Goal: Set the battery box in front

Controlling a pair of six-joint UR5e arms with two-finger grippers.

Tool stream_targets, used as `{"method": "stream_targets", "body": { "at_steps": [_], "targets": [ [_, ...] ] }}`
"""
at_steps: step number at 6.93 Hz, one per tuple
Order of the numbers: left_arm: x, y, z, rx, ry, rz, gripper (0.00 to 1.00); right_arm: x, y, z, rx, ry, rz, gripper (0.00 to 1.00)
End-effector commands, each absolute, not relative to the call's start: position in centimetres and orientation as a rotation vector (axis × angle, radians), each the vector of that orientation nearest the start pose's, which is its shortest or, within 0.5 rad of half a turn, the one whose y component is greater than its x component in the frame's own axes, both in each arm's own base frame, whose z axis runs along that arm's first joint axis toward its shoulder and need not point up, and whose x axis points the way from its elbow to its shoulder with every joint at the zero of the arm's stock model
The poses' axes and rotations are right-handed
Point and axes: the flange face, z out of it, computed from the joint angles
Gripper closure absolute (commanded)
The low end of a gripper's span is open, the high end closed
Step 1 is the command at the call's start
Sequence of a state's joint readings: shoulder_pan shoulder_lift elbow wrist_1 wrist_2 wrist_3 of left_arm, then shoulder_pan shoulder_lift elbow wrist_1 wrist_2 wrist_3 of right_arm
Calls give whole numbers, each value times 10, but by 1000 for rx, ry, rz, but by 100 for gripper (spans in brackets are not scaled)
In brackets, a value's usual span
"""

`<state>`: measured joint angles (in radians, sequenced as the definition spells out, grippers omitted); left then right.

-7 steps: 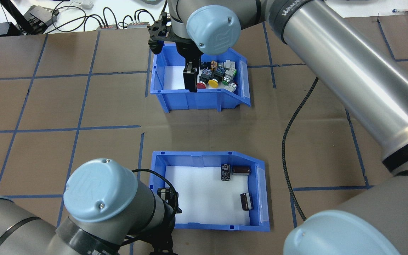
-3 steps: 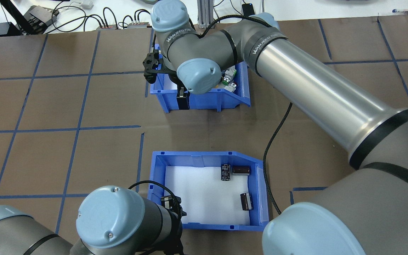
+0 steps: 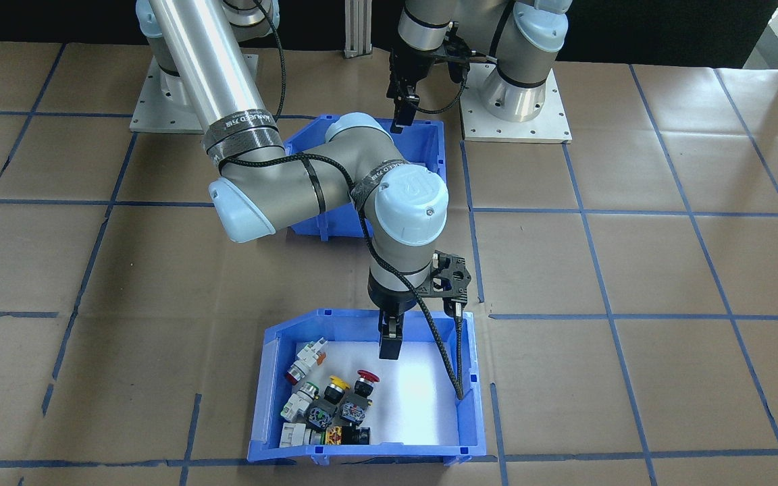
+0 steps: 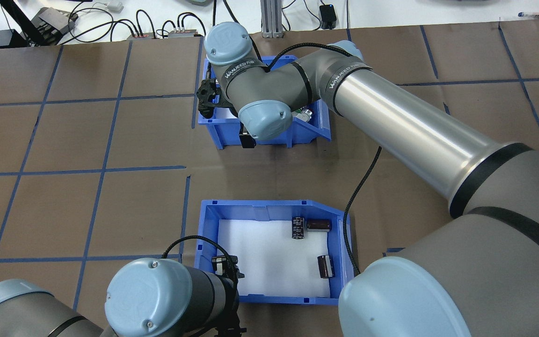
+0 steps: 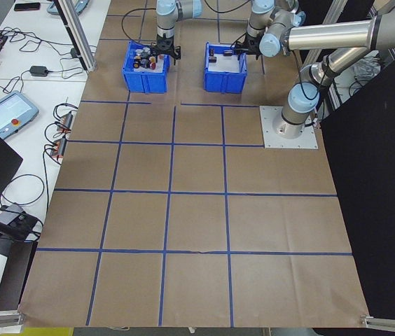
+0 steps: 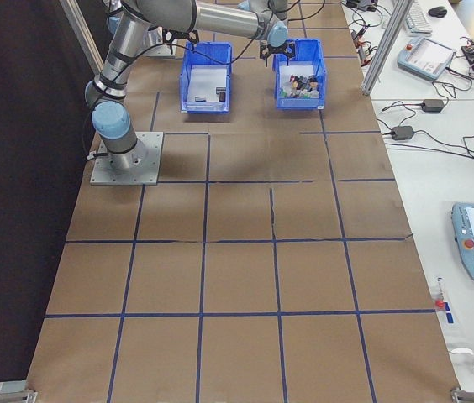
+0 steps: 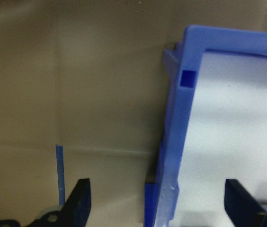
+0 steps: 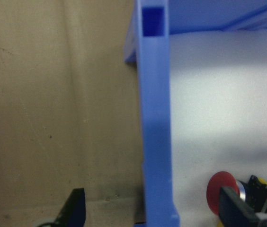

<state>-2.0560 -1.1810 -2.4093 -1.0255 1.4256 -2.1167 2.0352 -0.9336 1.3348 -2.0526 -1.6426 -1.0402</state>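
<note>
The battery box [image 4: 251,204] is a blue bin with a white floor, close to the robot, holding dark cylinders [image 4: 318,225]. In the front view it sits behind the right arm [image 3: 429,145]. My left gripper [image 7: 159,203] stands open astride the box's robot-side wall, near its left corner; it also shows from overhead [image 4: 226,269] and from the front [image 3: 399,120]. Farther out, the switch box [image 4: 307,133] [image 3: 362,453] holds colourful push-buttons [image 3: 331,398]. My right gripper [image 8: 152,213] [image 3: 389,344] is open astride that box's robot-side wall.
Brown cardboard with blue tape lines [image 4: 110,168] covers the table. A black cable [image 4: 363,178] hangs from the right arm between the two bins. Cables and small devices [image 4: 54,21] lie past the far edge. The arm bases [image 3: 514,108] stand behind the battery box.
The right gripper moved down onto the switch box's near wall. The left wrist shifted slightly right along the battery box. Both bins stayed put.
</note>
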Motion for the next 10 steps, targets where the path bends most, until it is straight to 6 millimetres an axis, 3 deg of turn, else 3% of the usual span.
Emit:
{"method": "stream_targets", "body": {
  "at_steps": [1, 3, 4, 6, 7, 8, 10],
  "targets": [
    [-272, -197, 287, -2385, 2224, 194, 0, 437, -588, 262, -2201, 2366, -101, 36],
    [-282, -209, 268, -2366, 2221, 203, 1, 437, -588, 272, -2201, 2363, -127, 76],
    [-288, -205, 262, -2350, 2221, 210, 5, 434, -585, 287, -2203, 2370, -147, 89],
    [-294, -210, 258, -2358, 2242, 204, 19, 412, -586, 322, -2196, 2400, -199, 99],
    [-296, -212, 256, -2361, 2250, 202, 31, 391, -590, 334, -2178, 2420, -164, 100],
    [-297, -212, 256, -2357, 2257, 201, 50, 357, -601, 351, -2178, 2427, -137, 100],
    [-297, -213, 260, -2372, 2295, 186, 95, 270, -621, 369, -2284, 2448, 2, 100]
  ]
}}
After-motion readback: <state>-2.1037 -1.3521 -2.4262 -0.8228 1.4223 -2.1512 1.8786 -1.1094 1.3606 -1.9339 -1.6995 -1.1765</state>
